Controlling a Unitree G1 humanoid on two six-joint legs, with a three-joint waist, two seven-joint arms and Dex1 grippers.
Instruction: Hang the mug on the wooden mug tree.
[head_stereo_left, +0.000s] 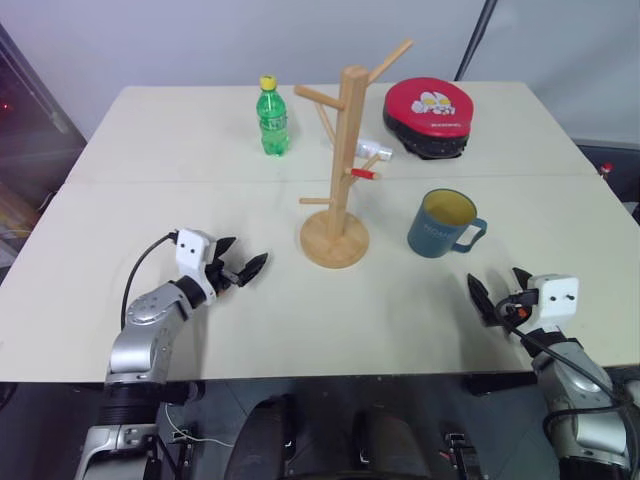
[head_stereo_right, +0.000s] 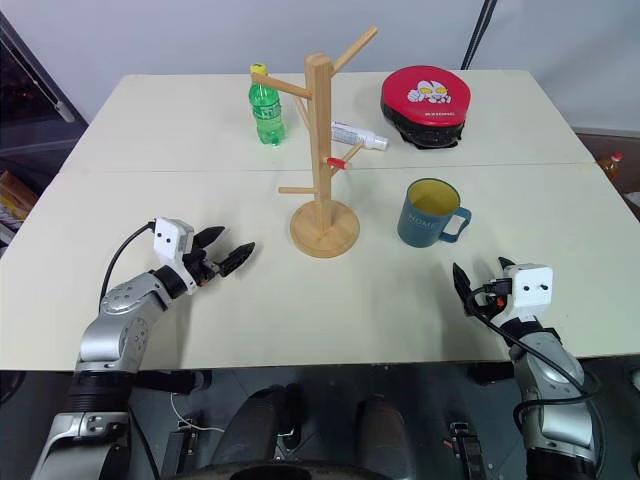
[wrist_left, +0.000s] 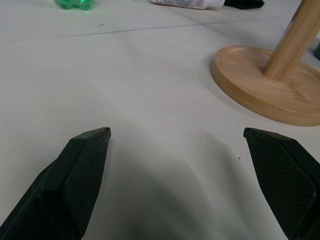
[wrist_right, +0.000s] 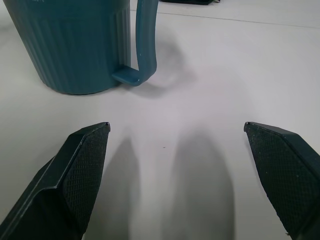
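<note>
Mug (head_stereo_left: 441, 223) upright on table (head_stereo_left: 180, 150), handle toward right hand (head_stereo_left: 497, 297), near, easing a grasp. Both hands spread, empty; left hand (head_stereo_left: 240, 268) waiting beside wooden mug tree (head_stereo_left: 343, 160)

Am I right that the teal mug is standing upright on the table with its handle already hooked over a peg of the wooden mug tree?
Not quite. The mug does stand upright on the table, but its handle is hooked over nothing: the left eye view shows it apart from the wooden mug tree, to the tree's right.
</note>
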